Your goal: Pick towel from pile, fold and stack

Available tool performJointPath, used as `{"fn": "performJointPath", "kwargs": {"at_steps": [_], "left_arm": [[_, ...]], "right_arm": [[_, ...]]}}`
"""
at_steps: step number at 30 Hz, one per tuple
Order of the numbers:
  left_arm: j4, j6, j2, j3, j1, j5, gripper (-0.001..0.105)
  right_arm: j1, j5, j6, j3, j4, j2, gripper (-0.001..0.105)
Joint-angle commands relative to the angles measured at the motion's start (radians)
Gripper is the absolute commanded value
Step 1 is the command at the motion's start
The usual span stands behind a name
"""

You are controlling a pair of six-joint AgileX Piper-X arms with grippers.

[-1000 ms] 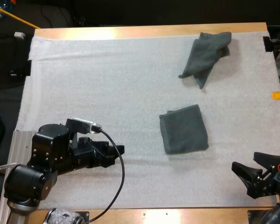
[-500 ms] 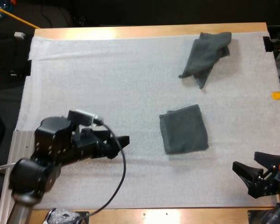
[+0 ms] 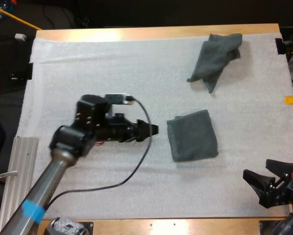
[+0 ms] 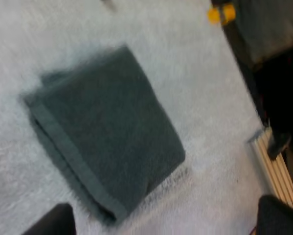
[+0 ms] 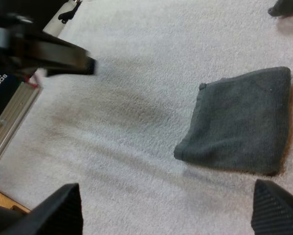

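High view has my left gripper (image 3: 154, 130) stretched out well above the white mat (image 3: 87, 73). Its tips are just left of the folded towel (image 3: 192, 135) and not touching it. Left wrist view looks down on that towel just ahead of my two fingers (image 4: 51, 223), which stand spread apart and clear of the cloth. The folded towel lies flat on the mat, a little right of the middle. The crumpled towel (image 3: 217, 55) sits in a heap at the far right of the mat, well apart from the folded one. My right gripper (image 3: 264, 177) hangs at the near right edge of the mat, nearer than the folded towel and to its right. Right wrist view shows its fingers (image 5: 63, 208) spread wide, clear of any cloth.
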State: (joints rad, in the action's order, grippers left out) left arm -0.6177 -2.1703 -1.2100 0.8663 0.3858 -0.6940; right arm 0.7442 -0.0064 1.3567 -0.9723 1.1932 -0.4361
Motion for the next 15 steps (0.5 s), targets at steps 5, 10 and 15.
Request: {"fn": "performJointPath", "kwargs": {"at_steps": [5,10,15], "left_arm": [[0.123,-0.056,-0.166,0.004,0.094,0.007,0.071],[0.22,-0.131,-0.302,0.004,0.14,0.032,0.071],[0.322,-0.23,-0.412,0.004,0.158,0.032,0.071]], "right_arm": [[-0.003,0.086,-0.019,-0.008,0.024,0.004,0.069],[-0.003,0.162,-0.062,-0.008,0.082,0.004,0.069],[-0.003,0.162,-0.062,-0.008,0.106,0.004,0.069]]}}
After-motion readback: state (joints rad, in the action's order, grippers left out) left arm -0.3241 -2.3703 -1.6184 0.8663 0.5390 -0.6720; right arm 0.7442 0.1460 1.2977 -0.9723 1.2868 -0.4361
